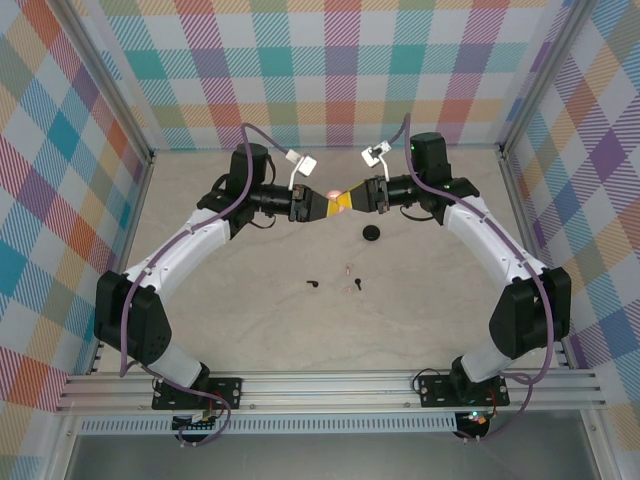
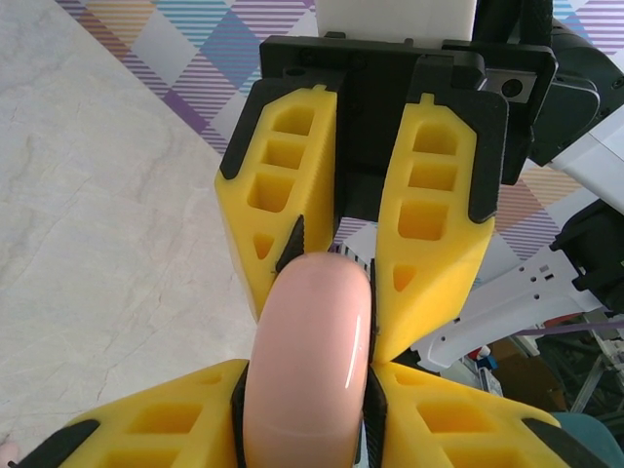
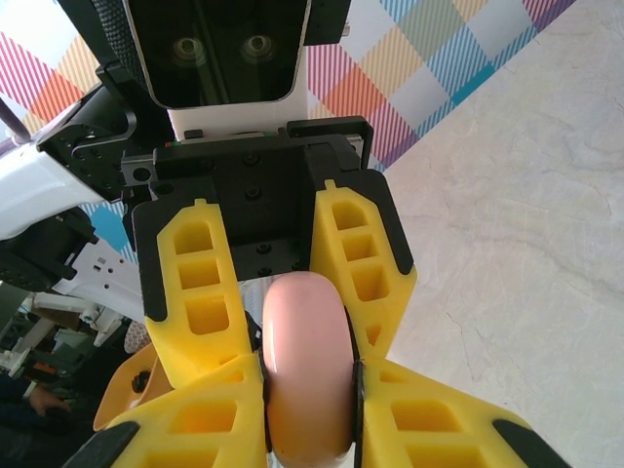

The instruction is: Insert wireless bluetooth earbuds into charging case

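Pink case (image 2: 312,361) pinched edge-on by both left gripper (image 1: 322,205) and right gripper (image 1: 344,201); faces hidden. One black case (image 1: 372,232) on table (image 1: 250,320). Earbuds (image 1: 313,284) lie loose on table, blurred specks, count unclear.

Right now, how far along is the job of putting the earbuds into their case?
Done: nothing yet. The earbuds lie loose on the table, and the black case sits apart from them. In hand: the left gripper and right gripper both clamp the pink case, held off the table between them; it looks closed. Left: open a case, pick up each earbud and seat it.
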`<state>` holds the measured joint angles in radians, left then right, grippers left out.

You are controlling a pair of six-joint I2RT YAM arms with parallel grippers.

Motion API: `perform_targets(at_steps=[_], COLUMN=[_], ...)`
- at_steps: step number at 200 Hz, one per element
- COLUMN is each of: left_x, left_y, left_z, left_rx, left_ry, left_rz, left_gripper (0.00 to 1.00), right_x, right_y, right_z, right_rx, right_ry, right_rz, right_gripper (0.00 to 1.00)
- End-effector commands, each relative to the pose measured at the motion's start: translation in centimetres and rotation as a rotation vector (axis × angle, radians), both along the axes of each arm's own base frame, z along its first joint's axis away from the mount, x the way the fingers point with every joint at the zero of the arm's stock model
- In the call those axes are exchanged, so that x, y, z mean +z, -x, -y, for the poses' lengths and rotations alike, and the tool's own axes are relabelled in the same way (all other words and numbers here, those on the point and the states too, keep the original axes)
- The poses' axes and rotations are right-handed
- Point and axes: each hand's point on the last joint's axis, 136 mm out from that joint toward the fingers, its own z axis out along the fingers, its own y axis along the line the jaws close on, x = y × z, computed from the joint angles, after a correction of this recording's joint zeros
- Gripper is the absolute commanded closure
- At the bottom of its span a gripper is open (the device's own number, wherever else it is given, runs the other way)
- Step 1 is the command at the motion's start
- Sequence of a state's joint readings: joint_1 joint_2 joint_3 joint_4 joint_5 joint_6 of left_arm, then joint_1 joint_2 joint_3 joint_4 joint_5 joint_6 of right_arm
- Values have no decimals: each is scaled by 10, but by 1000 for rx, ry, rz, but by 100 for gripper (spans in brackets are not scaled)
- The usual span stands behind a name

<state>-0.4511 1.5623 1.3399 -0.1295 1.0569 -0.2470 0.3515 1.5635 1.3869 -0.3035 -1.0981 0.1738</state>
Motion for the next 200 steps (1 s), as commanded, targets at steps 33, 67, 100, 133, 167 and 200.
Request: perform_targets(at_steps=[33, 67, 100, 133, 167, 200], left_x=[10, 8, 6, 10, 11, 15], left_y=[1, -2, -15, -15, 3, 9], left_z=[6, 6, 2, -2, -4, -3], left_rx=[-14, 5, 83, 128, 118, 96], left_ry=[21, 11, -15, 34, 25, 27], left_rz=[29, 32, 94, 303, 570, 630], left_gripper=[77, 90, 91, 94, 98, 98], right_x=[7, 2, -5, -10, -13, -17], right_y=[17, 15, 5, -1, 2, 4], right_z=[-8, -9, -4, 1, 0, -4], right_rx=[94, 75, -29, -98, -96, -89], right_ry=[-22, 4, 74, 128, 151, 180], right_rz=[14, 11, 42, 58, 60, 71], right_gripper=[76, 68, 56, 52, 49, 48])
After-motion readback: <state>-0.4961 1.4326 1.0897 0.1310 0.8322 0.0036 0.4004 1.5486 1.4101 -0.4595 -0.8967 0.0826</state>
